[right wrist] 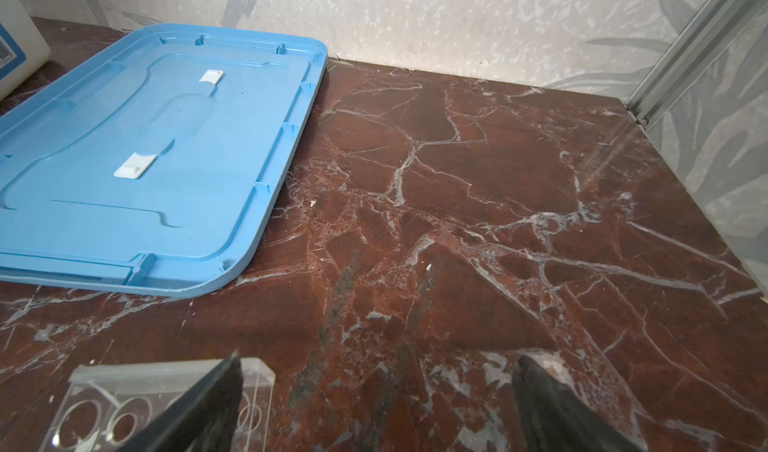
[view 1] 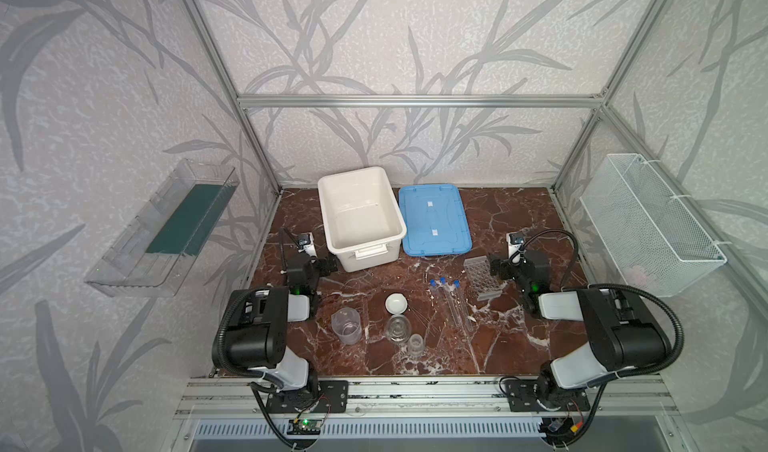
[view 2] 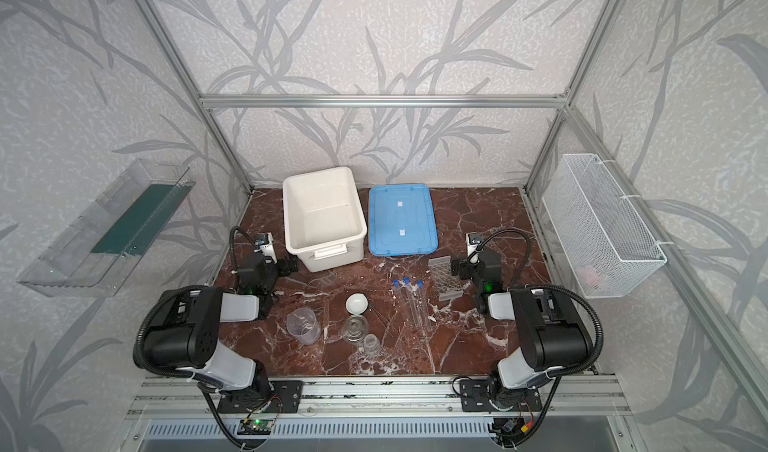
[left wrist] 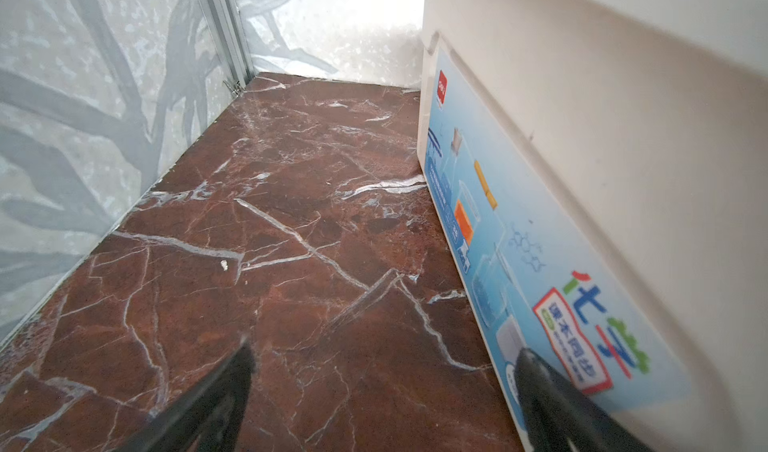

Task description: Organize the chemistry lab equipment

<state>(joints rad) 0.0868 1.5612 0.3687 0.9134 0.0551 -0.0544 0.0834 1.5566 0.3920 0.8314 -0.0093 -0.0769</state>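
Opening step, by the look of it: nothing lifted, nothing sorted. Empty and spread wide, left pincer (left wrist: 384, 350) low over the counter (view 1: 519, 221), with one finger just beside the labelled wall of the white box (view 1: 357, 262). Likewise spread and empty, right pincer (right wrist: 379, 358), with one finger crossing a corner of the clear tube rack (view 1: 482, 277); touching it or not, impossible to tell.

Glassware gathered toward the front, between the two arms. Three blue-capped test tubes (view 1: 455, 304) flat side by side next to the rack, caps toward the back. In a close line, white dish (view 1: 396, 303), flask (view 1: 397, 328) and small beaker (view 1: 415, 343). Apart to the left, larger beaker (view 1: 346, 325).

Likely next: drawing an arm back from the rear of the counter and coming down on the rack or a tube. Calls for a low, narrow pinch, since round clear tubes on hard stone look apt to roll.

Open room at the rear right, on bare counter past the blue lid (view 1: 434, 221). Rear middle taken up by box and lid. Tight on the left, between box wall and side panel. Nearest the front edge: small beaker, worth minding on any sweep.
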